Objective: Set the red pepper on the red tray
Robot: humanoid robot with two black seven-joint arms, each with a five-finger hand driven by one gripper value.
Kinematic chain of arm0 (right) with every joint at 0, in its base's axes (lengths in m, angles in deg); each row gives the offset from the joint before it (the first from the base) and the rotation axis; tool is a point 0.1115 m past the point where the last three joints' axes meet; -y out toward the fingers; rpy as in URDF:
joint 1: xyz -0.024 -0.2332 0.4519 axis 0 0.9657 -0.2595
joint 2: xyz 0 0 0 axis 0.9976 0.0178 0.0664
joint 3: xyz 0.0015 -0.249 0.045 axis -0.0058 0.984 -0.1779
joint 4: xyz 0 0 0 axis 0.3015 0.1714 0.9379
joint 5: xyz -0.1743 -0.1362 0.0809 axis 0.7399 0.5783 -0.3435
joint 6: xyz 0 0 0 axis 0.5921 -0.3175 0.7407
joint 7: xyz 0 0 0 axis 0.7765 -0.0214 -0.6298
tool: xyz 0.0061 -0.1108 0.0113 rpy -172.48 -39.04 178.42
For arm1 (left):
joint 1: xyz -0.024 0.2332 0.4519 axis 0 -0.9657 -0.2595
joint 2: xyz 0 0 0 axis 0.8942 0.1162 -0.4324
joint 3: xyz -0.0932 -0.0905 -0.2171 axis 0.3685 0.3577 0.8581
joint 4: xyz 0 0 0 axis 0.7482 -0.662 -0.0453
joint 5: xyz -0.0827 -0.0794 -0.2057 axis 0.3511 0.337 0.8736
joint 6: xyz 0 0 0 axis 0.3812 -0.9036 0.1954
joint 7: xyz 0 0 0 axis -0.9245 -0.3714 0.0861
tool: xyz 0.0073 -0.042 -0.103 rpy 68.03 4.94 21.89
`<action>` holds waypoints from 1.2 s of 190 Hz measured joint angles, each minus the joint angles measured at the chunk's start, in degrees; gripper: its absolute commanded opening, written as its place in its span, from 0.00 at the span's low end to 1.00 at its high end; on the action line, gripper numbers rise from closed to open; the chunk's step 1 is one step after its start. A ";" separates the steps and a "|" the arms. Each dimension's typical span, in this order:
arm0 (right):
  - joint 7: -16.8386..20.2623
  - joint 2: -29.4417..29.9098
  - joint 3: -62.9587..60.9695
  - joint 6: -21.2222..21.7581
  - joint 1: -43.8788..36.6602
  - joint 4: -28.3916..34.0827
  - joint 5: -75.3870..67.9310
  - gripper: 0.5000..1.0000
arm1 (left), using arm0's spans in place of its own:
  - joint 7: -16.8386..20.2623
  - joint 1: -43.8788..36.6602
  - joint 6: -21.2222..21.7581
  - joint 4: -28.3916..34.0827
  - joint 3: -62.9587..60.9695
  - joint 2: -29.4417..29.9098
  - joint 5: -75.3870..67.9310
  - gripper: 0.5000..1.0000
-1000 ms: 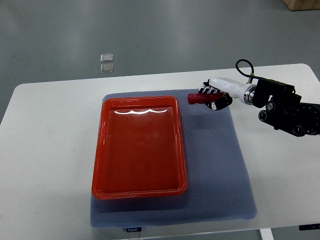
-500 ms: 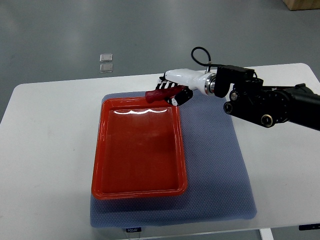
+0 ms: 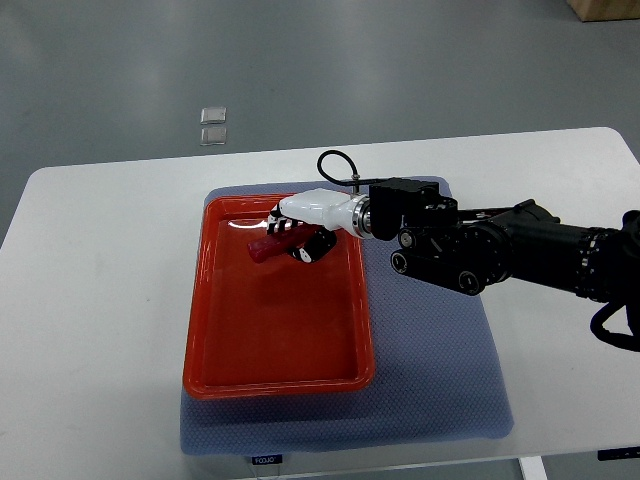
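The red tray (image 3: 270, 345) lies on a blue-grey mat in the middle of the white table. My right hand (image 3: 292, 240) reaches in from the right and is over the far part of the tray. Its fingers are shut on the red pepper (image 3: 266, 249), which sticks out to the left of the hand, just above the tray floor. I cannot tell whether the pepper touches the tray. The left arm is out of view.
The blue-grey mat (image 3: 440, 350) extends right of the tray under my black forearm (image 3: 500, 250). Two small clear squares (image 3: 213, 125) lie on the floor beyond the table's far edge.
My right hand has carried the pepper leftward and nearer, from beyond the tray's far right corner to over the tray's far part, and lower.
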 measured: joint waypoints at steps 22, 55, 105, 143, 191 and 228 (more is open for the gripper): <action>-0.14 0.02 0.08 -0.07 0.90 -0.01 0.13 0.26 | -0.05 0.01 0.00 0.03 0.00 0.00 -0.02 1.00; -0.34 0.02 0.09 -0.07 1.58 -0.03 0.17 0.54 | -0.10 0.04 0.00 0.10 -0.08 0.00 -0.02 1.00; -0.45 0.02 -0.50 -0.08 1.69 -0.02 -0.25 0.79 | -0.12 0.02 0.00 0.20 -0.16 0.00 -0.02 1.00; -0.58 0.02 -2.75 -0.19 1.50 0.06 -0.47 0.79 | -0.11 0.01 0.03 0.21 -0.11 0.00 0.00 1.00; -1.77 -1.46 -14.91 -0.25 0.61 0.15 -6.42 0.78 | -0.09 0.04 0.10 0.21 -0.16 0.00 0.02 1.00; -4.11 -4.31 -35.38 -3.68 7.03 0.69 -15.26 0.78 | -0.07 0.08 0.10 0.21 -0.12 0.00 0.02 1.00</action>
